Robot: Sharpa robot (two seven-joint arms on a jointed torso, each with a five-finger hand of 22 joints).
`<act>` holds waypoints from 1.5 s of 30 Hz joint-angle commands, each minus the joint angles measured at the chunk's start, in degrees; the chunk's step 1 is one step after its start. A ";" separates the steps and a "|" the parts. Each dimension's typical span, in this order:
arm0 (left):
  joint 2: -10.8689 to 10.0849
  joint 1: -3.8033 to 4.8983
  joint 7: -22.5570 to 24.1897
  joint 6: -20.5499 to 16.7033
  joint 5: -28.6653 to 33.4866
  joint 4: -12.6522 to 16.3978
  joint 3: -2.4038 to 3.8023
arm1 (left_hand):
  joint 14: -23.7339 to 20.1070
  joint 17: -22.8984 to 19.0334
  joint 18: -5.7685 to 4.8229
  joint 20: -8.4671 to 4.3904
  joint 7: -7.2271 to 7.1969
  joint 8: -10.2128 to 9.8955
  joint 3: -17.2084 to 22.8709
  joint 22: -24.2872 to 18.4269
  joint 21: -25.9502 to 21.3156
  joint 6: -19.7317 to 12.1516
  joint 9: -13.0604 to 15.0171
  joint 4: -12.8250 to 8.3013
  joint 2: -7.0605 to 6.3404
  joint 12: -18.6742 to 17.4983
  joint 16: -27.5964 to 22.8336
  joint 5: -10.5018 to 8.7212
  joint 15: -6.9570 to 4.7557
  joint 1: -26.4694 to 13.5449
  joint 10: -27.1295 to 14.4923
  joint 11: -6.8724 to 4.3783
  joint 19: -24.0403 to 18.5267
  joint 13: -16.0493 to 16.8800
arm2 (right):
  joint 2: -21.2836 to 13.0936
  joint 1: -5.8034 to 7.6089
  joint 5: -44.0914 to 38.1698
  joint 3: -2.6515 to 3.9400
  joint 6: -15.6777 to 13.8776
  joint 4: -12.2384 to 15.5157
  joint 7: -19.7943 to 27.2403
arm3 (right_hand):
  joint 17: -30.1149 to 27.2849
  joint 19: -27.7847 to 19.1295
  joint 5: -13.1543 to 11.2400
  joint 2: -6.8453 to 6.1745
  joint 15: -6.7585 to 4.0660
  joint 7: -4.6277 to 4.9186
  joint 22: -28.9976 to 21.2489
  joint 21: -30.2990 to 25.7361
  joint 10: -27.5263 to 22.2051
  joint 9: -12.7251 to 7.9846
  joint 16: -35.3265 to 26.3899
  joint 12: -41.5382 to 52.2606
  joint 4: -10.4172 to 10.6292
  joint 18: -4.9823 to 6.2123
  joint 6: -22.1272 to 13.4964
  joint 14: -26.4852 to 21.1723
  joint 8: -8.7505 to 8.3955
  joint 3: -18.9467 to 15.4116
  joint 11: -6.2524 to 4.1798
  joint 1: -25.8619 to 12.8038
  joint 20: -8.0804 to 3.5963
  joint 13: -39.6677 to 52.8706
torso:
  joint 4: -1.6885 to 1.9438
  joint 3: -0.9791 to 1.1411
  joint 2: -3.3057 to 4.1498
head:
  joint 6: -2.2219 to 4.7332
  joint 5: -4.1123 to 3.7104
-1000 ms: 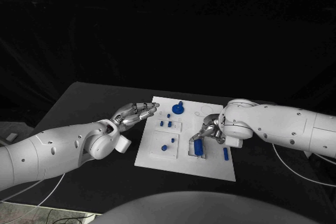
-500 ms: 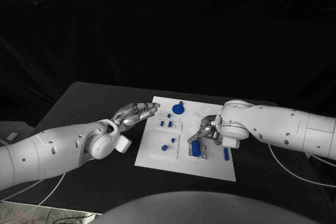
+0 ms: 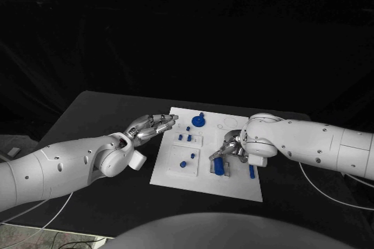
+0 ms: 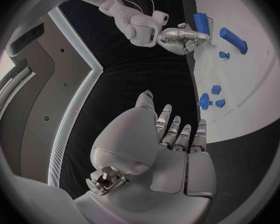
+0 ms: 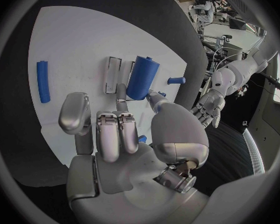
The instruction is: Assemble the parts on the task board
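The blue cylinder is seen near the middle of the board, beside a grey slotted fixture, and it is grasped between the fingertips of the right hand; in the right wrist view the cylinder is pinched at its lower end. Whether it is already seated in the fixture or only held against it cannot be told.

A slip is judged the main risk: the cylinder is round and held only at the tips, so it could be rolled out of the pinch or tilted if pressed down off-axis, and it could then be jammed against the fixture's edge. The board lies loose on the table, so it might be shifted by a sideways push.

A blue bar lies flat on the board near its right edge, well apart from the cylinder, toward the right arm. A blue knob stands near the far edge, with small pegs and a round piece set in raised white blocks on the left half.

The left hand is held released beside the board's left edge, its fingers apart and nothing in them.
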 commanded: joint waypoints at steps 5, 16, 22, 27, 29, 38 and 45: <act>0.23 -0.03 0.09 1.49 -0.04 0.04 0.04 | 0.20 0.09 0.68 0.07 -0.18 0.34 0.02 0.00 0.06 0.08 0.05 -0.22 0.13 -0.02 0.29 0.25 0.30 0.70 -0.08 0.24 0.16 0.03 | -0.23 -0.07 -0.90 0.00 -0.53 -0.01 0.26 | 15.09 0.73 -2.24 0.27 0.29 -0.09 7.73 0.04 6.07 0.08 0.20 0.22 0.73 0.60 0.06 5.97 -0.55 -1.03 0.29 -1.38 0.00 15.07 | 0.01 -0.02 -0.03 | -0.01 0.01; 0.34 -0.12 -0.29 1.89 -0.17 -0.05 0.04 | 0.17 0.08 0.68 0.07 -0.17 0.36 0.04 -0.06 0.04 0.11 0.05 -0.22 0.12 -0.06 0.27 0.25 0.32 0.75 -0.10 0.24 0.14 0.03 | -0.31 -0.10 -0.63 0.00 -1.58 -0.06 0.37 | 15.09 1.12 -7.89 0.64 0.36 0.07 7.77 -0.19 6.07 0.37 0.20 0.22 2.51 0.57 0.19 5.97 -1.48 -3.03 0.41 -2.91 0.04 15.07 | 0.03 0.01 -0.02 | -0.01 0.12; 0.37 -0.26 -0.47 2.09 -0.19 -0.15 0.04 | 0.17 0.08 0.68 0.07 -0.16 0.41 0.06 -0.10 0.04 0.26 0.07 -0.22 0.12 -0.06 0.28 0.28 0.36 0.83 -0.11 0.26 0.12 0.03 | -0.51 -0.11 -0.60 0.00 -2.28 -0.04 0.38 | 15.09 1.42 -9.65 0.45 0.38 0.16 7.87 -0.04 6.07 0.55 0.20 0.22 3.74 0.52 0.13 5.97 -1.93 -4.46 0.46 -4.04 0.05 15.07 | 0.00 -0.02 -0.02 | -0.01 0.13; 0.41 -0.45 -0.57 2.26 -0.19 -0.22 0.04 | 0.15 0.07 0.68 0.07 -0.14 0.45 0.07 -0.15 0.02 0.36 0.08 -0.21 0.12 -0.08 0.27 0.29 0.37 0.86 -0.12 0.28 0.10 0.03 | -0.65 -0.11 -0.60 0.00 -2.74 0.07 0.41 | 15.09 1.48 -10.18 0.23 0.40 0.22 7.85 -0.22 6.07 0.63 0.20 0.22 4.68 0.53 0.06 5.97 -2.25 -5.61 0.51 -4.85 0.06 15.07 | 0.02 0.00 -0.01 | -0.01 0.18; 0.41 -0.50 -0.58 2.29 -0.19 -0.22 0.04 | 0.14 0.07 0.68 0.08 -0.13 0.47 0.08 -0.17 0.01 0.41 0.08 -0.21 0.12 -0.09 0.26 0.29 0.38 0.88 -0.12 0.28 0.08 0.02 | -0.74 -0.11 -0.57 0.00 -3.02 0.12 0.44 | 15.09 1.52 -10.61 0.12 0.41 0.24 7.86 -0.25 6.07 0.66 0.20 0.22 4.99 0.53 0.04 5.97 -2.36 -6.03 0.53 -5.04 0.07 15.07 | 0.03 0.00 0.00 | -0.01 0.21; 0.30 -0.60 -0.52 2.31 -0.20 -0.22 0.04 | 0.15 0.07 0.67 0.08 -0.11 0.50 0.09 -0.11 0.03 0.47 0.09 -0.20 0.12 -0.08 0.27 0.30 0.39 0.91 -0.13 0.30 0.11 0.02 | -2.48 -0.11 0.30 0.09 -7.05 1.50 1.48 | 15.09 1.68 -11.77 -0.55 0.54 0.54 7.91 -0.27 6.07 0.65 0.20 0.22 5.94 0.50 -0.94 5.97 -3.19 -7.65 0.73 -5.08 0.15 15.07 | 0.03 0.01 -0.01 | -0.01 0.31; 0.11 -0.61 -0.36 2.18 -0.20 -0.12 0.04 | 0.15 0.08 0.67 0.08 -0.10 0.53 0.10 -0.05 0.05 0.50 0.10 -0.19 0.11 -0.04 0.28 0.30 0.40 0.94 -0.12 0.32 0.15 0.03 | -6.73 0.39 -0.70 0.27 -14.73 6.23 10.53 | 15.09 2.41 -6.97 -0.13 0.99 1.20 8.40 1.12 6.07 2.92 0.20 0.22 4.98 0.19 -5.04 5.97 -1.89 -7.76 1.29 -0.13 0.46 15.07 | 0.05 0.01 -0.02 | -0.01 0.41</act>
